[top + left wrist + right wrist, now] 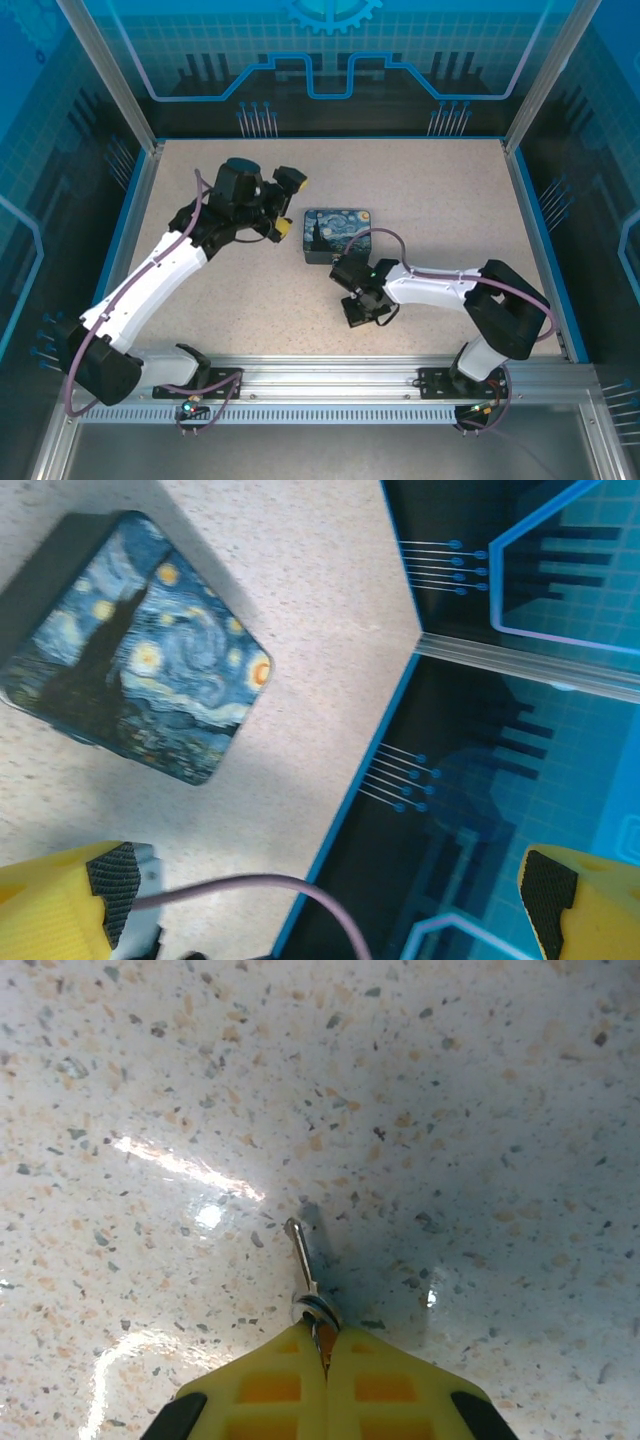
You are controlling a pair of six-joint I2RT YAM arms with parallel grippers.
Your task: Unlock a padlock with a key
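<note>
My right gripper is shut on the head of the key. The key is a thin grey metal sliver with a small ring at its head, and its blade sticks out ahead of the yellow fingertips, just over the speckled tabletop. From above, the right gripper points down at the table in front of the Starry-Night-printed box. My left gripper hovers left of that box, jaws wide apart with nothing between them. Its yellow fingers frame the left wrist view. The padlock is hidden.
The printed box lies flat near the table's middle. A purple cable crosses in front of the left wrist camera. Blue-edged table borders and glass walls enclose the workspace. An aluminium rail runs along the near edge.
</note>
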